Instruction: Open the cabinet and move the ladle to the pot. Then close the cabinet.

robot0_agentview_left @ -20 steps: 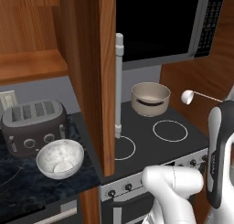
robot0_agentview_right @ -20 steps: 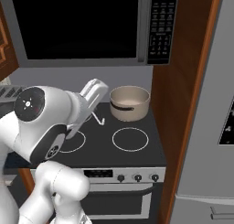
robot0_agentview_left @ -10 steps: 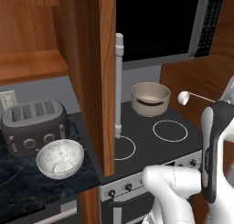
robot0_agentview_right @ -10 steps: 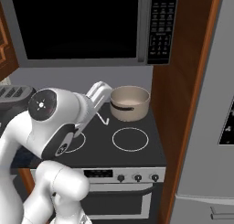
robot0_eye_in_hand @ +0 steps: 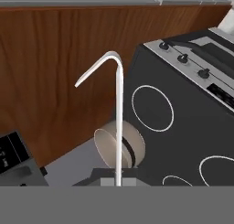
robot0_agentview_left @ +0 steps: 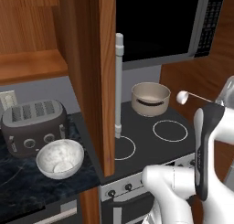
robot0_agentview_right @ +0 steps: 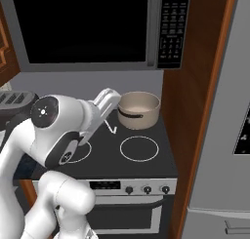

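Observation:
The cabinet hangs above the counter with its door swung wide open, the long silver bar handle facing the stove. The beige pot stands on the back of the black stovetop. My gripper is shut on the ladle, holding it in the air over the stove. In the left base view its whitish end hangs just right of the pot. In the hand view the pot lies behind the ladle's rod.
A grey toaster and a white speckled bowl sit on the dark counter left of the open door. A black microwave hangs over the stove. A wooden panel and the fridge close off the right side.
The hand with the ladle has crept slightly toward the pot, and the forearm has shifted. The gripper stays shut on the ladle. The cabinet door has not moved.

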You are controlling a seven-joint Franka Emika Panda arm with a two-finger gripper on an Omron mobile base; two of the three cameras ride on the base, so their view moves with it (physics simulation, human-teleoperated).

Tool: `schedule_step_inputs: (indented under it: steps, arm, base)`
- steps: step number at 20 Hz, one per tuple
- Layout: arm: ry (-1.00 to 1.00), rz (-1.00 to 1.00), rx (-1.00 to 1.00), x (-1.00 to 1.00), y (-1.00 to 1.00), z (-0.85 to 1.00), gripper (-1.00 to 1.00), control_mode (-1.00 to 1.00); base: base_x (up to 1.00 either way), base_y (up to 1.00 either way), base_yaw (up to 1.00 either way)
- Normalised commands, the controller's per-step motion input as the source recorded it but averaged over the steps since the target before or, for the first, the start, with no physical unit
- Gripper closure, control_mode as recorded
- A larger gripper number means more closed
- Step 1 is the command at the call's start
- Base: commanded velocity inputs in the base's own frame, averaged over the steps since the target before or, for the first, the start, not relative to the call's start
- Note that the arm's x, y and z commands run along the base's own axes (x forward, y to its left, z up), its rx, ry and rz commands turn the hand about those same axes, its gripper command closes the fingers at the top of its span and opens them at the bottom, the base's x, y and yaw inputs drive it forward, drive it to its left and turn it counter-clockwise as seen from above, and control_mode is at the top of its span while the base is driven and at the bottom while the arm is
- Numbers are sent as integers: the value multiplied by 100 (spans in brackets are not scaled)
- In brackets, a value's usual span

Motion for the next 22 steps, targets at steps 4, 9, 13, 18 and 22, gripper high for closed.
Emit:
schedule_step_inputs:
  steps: [4, 9, 13, 18, 22]
  arm:
    - [0, -8, 0, 17, -1, 0, 100, -100]
    - [0, -8, 0, 23, 0, -1, 100, -100]
    - [0, -6, 0, 22, 0, -4, 100, -100]
    - [0, -5, 0, 20, 0, -14, 100, -100]
    - [0, -5, 0, 21, 0, -18, 100, -100]
  base:
    - [0, 0, 0]
    - [0, 0, 0]
    - [0, 0, 0]
    - [0, 0, 0]
    - [0, 0, 0]
